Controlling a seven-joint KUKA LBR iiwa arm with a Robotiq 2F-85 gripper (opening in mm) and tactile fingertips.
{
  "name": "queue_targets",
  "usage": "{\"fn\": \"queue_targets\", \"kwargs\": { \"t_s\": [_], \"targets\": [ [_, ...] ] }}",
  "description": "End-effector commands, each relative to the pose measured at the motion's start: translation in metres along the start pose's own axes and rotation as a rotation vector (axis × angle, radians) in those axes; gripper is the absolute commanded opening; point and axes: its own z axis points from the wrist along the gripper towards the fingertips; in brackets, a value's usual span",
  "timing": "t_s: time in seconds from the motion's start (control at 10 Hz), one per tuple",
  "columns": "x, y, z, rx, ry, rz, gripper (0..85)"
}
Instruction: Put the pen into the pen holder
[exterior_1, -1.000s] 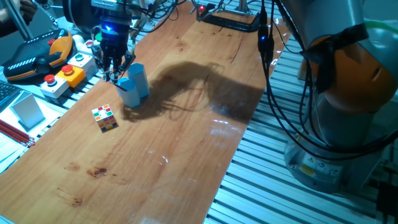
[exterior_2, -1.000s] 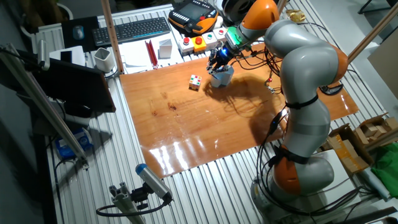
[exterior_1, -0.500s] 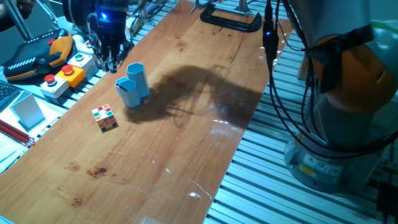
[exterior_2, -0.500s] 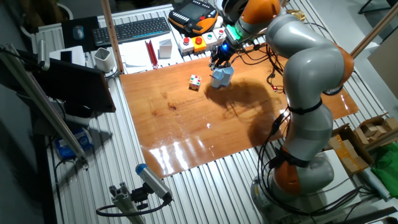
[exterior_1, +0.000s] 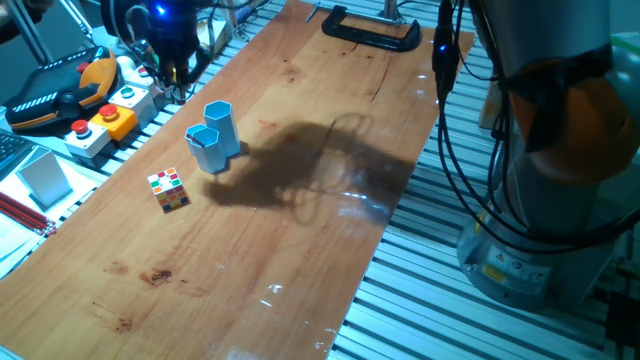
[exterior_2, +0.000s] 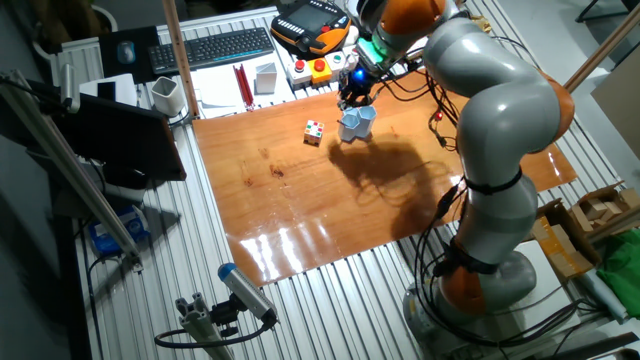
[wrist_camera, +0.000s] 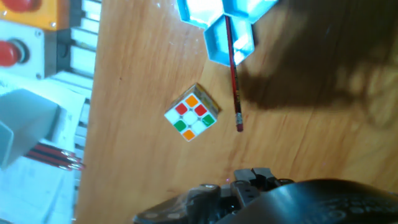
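Note:
The pen holder (exterior_1: 213, 135) (exterior_2: 355, 120), three joined light blue hexagonal tubes, stands on the wooden table near its far left edge. In the hand view the pen (wrist_camera: 233, 74) is a thin reddish stick. One end rests inside the shorter tube of the pen holder (wrist_camera: 227, 37), and the pale tip leans out towards the camera. My gripper (exterior_1: 168, 75) (exterior_2: 352, 95) (wrist_camera: 252, 177) hangs above and behind the holder, apart from the pen, with nothing between its fingers. The pen is thin but can be made out in the fixed views.
A small multicoloured cube (exterior_1: 168, 188) (wrist_camera: 191, 113) lies just in front of the holder. Off the left edge are a button box (exterior_1: 105, 120), a teach pendant (exterior_1: 55, 90), a grey block (exterior_1: 45, 175) and red pencils (wrist_camera: 53, 155). A black clamp (exterior_1: 370, 30) grips the far end.
My gripper has risen from the holder's mouth and drawn back towards the button box. The pen has stayed behind in the holder.

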Motion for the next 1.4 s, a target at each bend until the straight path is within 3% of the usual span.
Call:
{"fn": "queue_targets", "kwargs": {
  "t_s": [0.0,0.3,0.4,0.5,0.8,1.3],
  "targets": [
    [0.003,-0.001,-0.002,0.027,-0.044,-0.079,0.7],
    [0.014,-0.005,-0.011,0.064,-0.099,-0.216,0.7],
    [0.020,-0.006,-0.013,0.099,-0.139,-0.300,0.7],
    [0.024,-0.007,-0.015,0.118,-0.156,-0.353,0.7],
    [0.026,-0.009,-0.017,0.147,-0.166,-0.480,0.7],
    [0.041,-0.019,-0.018,0.219,-0.241,-0.749,0.7]
  ]
}}
